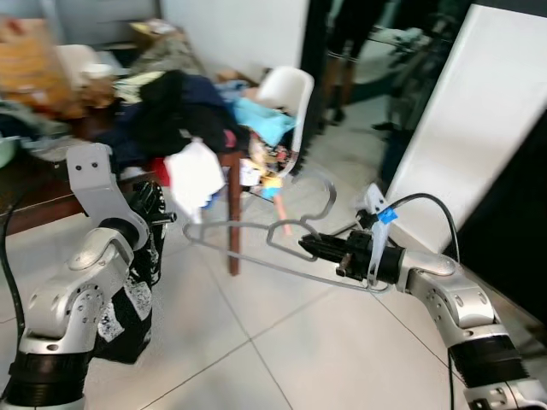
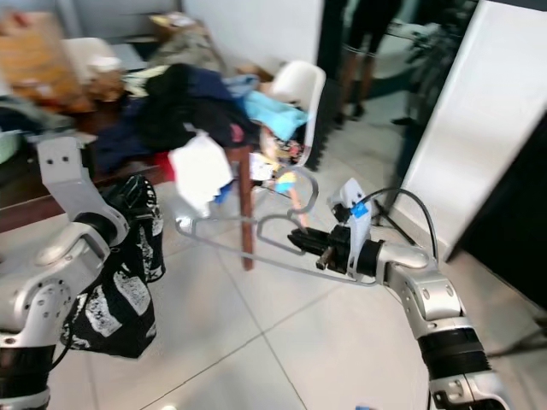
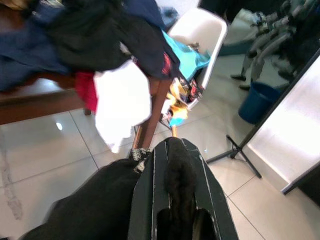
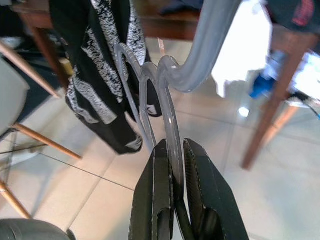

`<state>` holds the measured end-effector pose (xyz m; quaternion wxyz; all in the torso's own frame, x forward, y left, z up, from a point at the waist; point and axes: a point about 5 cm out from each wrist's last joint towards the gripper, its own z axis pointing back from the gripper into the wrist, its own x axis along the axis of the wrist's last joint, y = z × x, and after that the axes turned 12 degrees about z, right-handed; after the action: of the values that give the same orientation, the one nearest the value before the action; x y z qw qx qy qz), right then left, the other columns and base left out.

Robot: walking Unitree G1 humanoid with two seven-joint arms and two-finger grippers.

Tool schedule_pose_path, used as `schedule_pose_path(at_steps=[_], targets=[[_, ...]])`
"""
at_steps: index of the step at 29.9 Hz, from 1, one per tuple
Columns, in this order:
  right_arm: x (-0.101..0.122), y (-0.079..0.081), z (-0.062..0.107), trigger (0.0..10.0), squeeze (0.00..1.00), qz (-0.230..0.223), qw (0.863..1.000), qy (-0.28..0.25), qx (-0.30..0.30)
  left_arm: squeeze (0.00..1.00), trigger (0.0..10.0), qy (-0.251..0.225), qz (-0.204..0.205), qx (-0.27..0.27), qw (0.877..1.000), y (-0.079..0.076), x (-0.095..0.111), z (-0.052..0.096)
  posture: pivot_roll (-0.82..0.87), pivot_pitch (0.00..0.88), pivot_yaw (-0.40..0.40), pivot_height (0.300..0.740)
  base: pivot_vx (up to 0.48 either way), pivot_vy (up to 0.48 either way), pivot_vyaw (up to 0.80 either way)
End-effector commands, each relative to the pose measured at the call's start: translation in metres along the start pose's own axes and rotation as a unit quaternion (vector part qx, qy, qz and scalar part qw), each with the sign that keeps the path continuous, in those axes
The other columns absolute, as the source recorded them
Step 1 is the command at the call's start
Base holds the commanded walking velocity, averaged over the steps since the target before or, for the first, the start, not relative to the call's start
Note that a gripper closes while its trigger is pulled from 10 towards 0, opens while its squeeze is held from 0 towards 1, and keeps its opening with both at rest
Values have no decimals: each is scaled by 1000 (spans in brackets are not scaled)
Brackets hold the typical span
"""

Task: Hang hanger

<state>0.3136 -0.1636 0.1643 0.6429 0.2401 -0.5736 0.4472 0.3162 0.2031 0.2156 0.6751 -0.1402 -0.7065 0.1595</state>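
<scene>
A humanoid robot's right end effector [image 1: 309,248] clamps its two black fingers on the thin bar of a pale plastic hanger [image 1: 256,239], carrying it level in mid-air above the tiled floor [image 1: 282,359], its hook [image 1: 320,192] curling up just above the grip. Held out in front of the body and clear of the furniture, the hanger looks ready to be carried to a rail, though no rail can be made out here.

The left end effector [image 1: 154,213] is closed on a black garment with white print [image 1: 128,299], which drapes down beside the arm; gripping it high seems meant to keep the cloth off the floor.

Behind, a dark wooden desk [image 1: 51,201] is heaped with clothes [image 1: 179,107], a white piece [image 1: 195,175] hanging over its edge near one leg, and a white chair [image 1: 286,90] stands just beyond. A blue tag [image 1: 386,215] sits on the right wrist; no lettering or brand can be read anywhere.
</scene>
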Motion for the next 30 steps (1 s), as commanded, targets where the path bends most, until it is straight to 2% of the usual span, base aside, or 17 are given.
schedule_pose_path(at_steps=[1, 2, 4, 8, 18, 20, 24, 30], targets=[[-1, 9, -4, 10000, 0, 17, 999, 14, 30, 0, 10000, -25, -3, 13, 1000, 0, 8, -3, 3, 0, -35, 740, 0, 0, -800], [-1, 9, -4, 10000, 0, 17, 999, 14, 30, 0, 10000, -25, -3, 13, 1000, 0, 8, -3, 3, 0, -35, 740, 0, 0, -800], [-4, 20, -5, 10000, 0, 24, 997, 33, 65, 0, 10000, -40, -7, 48, 998, 9, 12, -5, 4, 0, -36, 740, 0, 0, -800], [-7, 27, -6, 10000, 0, 28, 995, 47, 88, 0, 10000, -53, -16, 72, 996, 17, 17, -6, 6, 0, -38, 740, 0, 0, -800], [-5, 37, -10, 10000, 0, 24, 992, 58, 108, 0, 10000, -74, -38, 132, 988, 37, 24, -6, 3, 0, -36, 740, 0, 0, 0], [-5, 37, -11, 10000, 0, 22, 992, 59, 106, 0, 10000, -76, -37, 136, 987, 37, 24, -7, 3, 0, -36, 740, 0, 0, 0], [-4, 41, -21, 10000, 0, -11, 994, 76, 79, 0, 10000, -88, -36, 156, 983, 33, 24, -10, -6, 0, -27, 740, 0, 0, 0], [-3, 48, -23, 10000, 0, -21, 992, 90, 87, 0, 10000, -91, -36, 170, 981, 31, 22, -13, -12, 0, -23, 740, 0, 0, 0]])
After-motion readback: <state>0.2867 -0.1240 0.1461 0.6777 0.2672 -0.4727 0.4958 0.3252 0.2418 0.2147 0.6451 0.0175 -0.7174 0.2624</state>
